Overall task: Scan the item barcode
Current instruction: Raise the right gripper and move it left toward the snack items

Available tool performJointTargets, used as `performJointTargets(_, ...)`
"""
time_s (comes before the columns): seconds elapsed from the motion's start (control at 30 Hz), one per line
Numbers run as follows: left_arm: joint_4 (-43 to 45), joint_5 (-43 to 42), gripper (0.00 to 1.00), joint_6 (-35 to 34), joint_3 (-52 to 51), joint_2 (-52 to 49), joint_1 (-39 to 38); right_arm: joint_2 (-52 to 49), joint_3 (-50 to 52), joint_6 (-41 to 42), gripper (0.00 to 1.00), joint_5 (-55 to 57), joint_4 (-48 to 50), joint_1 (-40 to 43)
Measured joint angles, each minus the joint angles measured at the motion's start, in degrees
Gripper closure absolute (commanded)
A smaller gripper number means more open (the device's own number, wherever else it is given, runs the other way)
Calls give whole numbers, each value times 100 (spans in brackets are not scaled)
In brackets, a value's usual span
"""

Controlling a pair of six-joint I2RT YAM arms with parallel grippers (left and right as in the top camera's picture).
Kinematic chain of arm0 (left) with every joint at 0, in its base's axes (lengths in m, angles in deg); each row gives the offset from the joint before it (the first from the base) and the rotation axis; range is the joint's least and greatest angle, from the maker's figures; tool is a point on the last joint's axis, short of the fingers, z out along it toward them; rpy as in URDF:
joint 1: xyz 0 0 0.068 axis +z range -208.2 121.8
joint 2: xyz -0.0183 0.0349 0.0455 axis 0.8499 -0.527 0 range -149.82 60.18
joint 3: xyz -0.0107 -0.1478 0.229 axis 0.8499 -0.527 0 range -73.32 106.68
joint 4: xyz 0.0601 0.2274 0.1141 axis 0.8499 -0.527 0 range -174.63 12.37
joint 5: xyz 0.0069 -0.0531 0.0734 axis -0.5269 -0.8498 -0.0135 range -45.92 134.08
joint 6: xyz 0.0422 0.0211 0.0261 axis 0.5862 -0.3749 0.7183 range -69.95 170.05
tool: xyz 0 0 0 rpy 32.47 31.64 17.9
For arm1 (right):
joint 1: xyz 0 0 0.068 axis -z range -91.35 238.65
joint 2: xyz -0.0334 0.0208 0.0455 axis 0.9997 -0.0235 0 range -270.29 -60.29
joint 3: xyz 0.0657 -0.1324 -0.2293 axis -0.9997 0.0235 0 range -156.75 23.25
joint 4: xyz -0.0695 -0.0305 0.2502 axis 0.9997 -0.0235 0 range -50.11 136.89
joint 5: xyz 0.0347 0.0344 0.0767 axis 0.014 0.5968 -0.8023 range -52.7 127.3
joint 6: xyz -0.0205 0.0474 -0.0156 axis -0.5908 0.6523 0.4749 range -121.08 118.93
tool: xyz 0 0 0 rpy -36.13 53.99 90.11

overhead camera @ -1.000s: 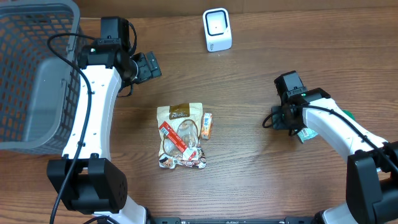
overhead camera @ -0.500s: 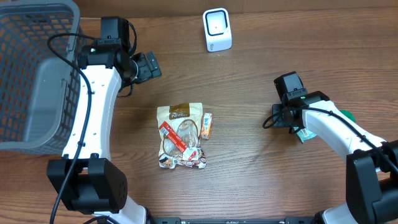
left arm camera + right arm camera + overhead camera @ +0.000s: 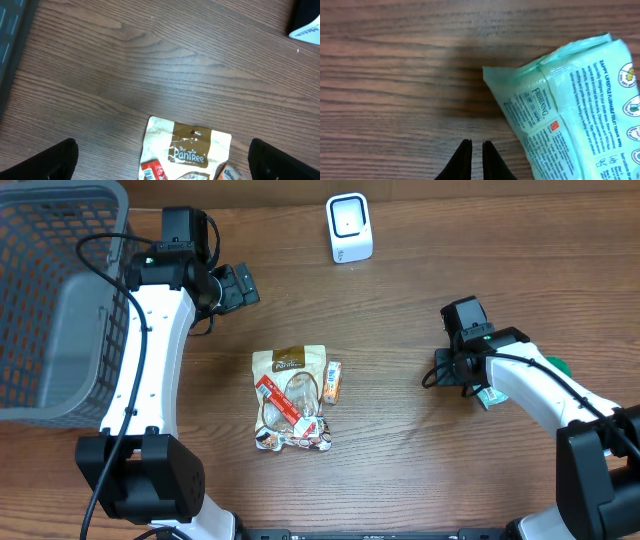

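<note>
Narrowed further to a thin slit, the right gripper [image 3: 475, 150] grips nothing beside the green tissue pack [image 3: 570, 100] flat on the table [image 3: 395, 60], while the left gripper [image 3: 162, 165] hangs wide open, empty, above the snack pouch [image 3: 190, 147].

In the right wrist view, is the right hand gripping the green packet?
No, the right hand is almost closed on nothing, and the green packet lies beside it on the table.

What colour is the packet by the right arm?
The packet is mint green; right wrist view.
</note>
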Motion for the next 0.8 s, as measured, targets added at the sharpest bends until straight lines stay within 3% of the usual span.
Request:
performJointTargets(0.57,0,2,0,0,0,0,0,-26,188,-4,90,520,302,400)
performJointTargets(0.8,0,0,0,0,0,0,0,-24,28,-9,78,37,63,404)
